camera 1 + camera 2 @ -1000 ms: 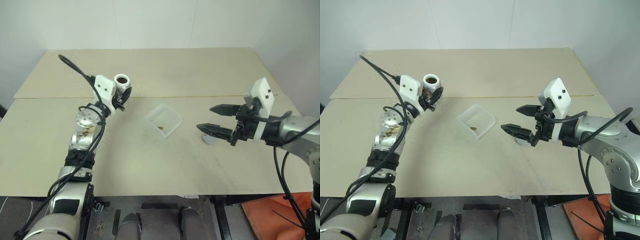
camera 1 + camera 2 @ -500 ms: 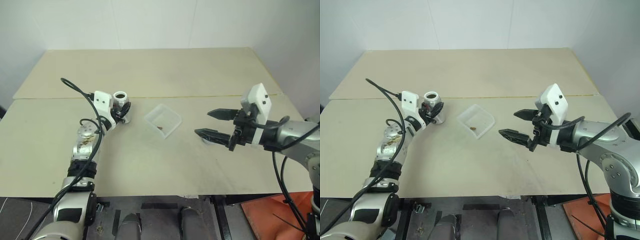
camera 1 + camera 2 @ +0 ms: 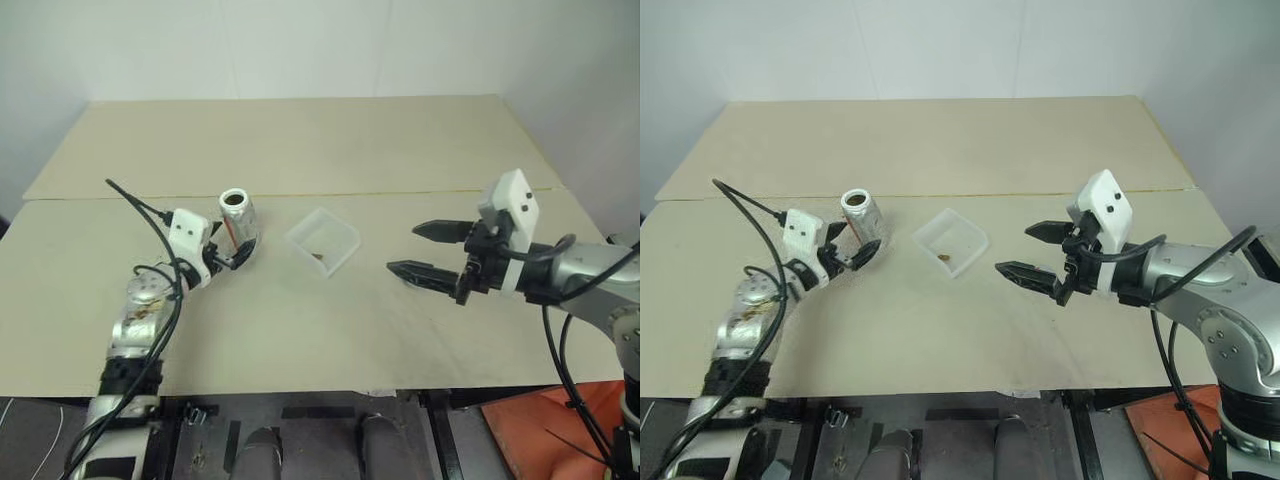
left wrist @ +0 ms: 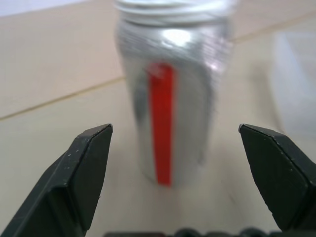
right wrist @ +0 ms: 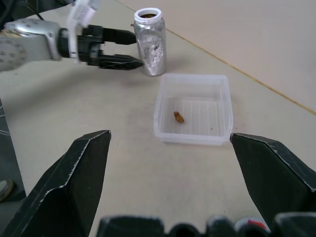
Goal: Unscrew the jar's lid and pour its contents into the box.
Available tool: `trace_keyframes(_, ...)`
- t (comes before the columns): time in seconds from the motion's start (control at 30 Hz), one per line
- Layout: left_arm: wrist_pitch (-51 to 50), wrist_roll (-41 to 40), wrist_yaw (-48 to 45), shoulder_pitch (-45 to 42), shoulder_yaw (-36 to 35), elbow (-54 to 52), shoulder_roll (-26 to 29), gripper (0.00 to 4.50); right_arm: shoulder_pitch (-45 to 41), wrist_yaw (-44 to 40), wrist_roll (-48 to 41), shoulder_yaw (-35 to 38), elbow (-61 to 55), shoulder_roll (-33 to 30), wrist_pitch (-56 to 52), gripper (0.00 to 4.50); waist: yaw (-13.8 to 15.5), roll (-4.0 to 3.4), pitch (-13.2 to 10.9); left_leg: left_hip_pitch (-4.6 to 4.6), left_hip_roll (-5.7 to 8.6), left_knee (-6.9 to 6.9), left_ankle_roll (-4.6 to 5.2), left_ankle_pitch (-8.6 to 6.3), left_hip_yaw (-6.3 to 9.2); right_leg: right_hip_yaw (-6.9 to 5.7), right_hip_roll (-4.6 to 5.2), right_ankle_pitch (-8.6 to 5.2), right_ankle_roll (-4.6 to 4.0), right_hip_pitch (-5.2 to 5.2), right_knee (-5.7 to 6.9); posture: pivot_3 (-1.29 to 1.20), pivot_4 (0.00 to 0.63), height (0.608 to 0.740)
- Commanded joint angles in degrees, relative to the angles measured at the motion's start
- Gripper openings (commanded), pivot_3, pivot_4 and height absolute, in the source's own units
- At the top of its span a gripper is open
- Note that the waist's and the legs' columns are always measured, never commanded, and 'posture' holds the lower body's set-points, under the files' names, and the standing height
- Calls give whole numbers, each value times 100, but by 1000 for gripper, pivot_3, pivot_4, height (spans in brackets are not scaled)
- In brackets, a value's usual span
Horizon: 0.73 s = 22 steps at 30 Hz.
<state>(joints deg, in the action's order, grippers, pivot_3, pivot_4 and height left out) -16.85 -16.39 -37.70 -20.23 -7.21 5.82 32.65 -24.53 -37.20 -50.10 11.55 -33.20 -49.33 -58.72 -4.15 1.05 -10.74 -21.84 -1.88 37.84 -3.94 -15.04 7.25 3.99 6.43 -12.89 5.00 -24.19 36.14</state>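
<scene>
The jar (image 3: pixel 238 216) stands upright on the table with its mouth uncovered; it is silvery with a red stripe (image 4: pixel 163 128), and brown contents show at its mouth (image 5: pixel 147 15). My left gripper (image 3: pixel 236 253) is open, its fingers either side of the jar's lower part with a gap on both sides. To the jar's right sits the clear box (image 3: pixel 322 241) with a brown bit (image 5: pixel 178 116) in it. Further right, my right gripper (image 3: pixel 405 248) hovers open and empty. A grey sliver of the lid (image 3: pixel 406 280) peeks out beneath its lower finger.
The tan table (image 3: pixel 300 320) has a seam (image 3: pixel 400 191) running across behind the jar and box. A black cable (image 3: pixel 140 205) loops off my left wrist. White walls stand behind the table.
My left arm came down and back with the jar, set it upright on the table, and its gripper opened off it. The right gripper shifted slightly.
</scene>
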Motion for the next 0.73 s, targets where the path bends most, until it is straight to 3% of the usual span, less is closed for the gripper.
trace_keyframes(0.03, -371, -588, -962, 487, -545, -1083, 894, 4474, 147, -153, 95, 154, -164, -153, 282, 4500, 11, 0, 0, -2, -2, 0, 1, 0, 0, 0, -1, -1, -1, -4, -1, 0, 150, 740)
trace_keyframes(0.13, -177, -1163, -2034, 893, -1109, -1364, 1613, 4474, 327, -293, 284, 192, -126, -222, 537, 4500, 27, -1, 0, -1, -4, -1, 3, -2, -1, -1, -1, -2, -3, 0, -5, 0, 150, 740)
trace_keyframes(0.27, -266, -1965, -3215, 806, -1870, -1122, 2327, 4474, 527, -691, 597, 344, 57, -323, 1155, 4500, 107, -1, -1, 3, -5, -3, 6, -4, -6, -2, 0, -5, -8, 3, -25, 0, 150, 740)
trace_keyframes(0.47, -405, -2057, -3052, 563, -1947, -1176, 2419, 4474, 260, -948, 629, 309, 339, -312, 1475, 4500, 148, -2, -1, 7, -6, -3, 7, -5, -10, -1, -1, -5, -8, 5, -27, 0, 150, 740)
trace_keyframes(0.73, -896, -2256, -2524, 1320, -2540, -2041, 2387, 4474, -167, -1123, 821, -37, 600, -147, 1785, 4500, 67, -1, -2, 7, -8, -5, 11, -7, -10, 0, -1, -9, -13, -2, -19, 0, 150, 740)
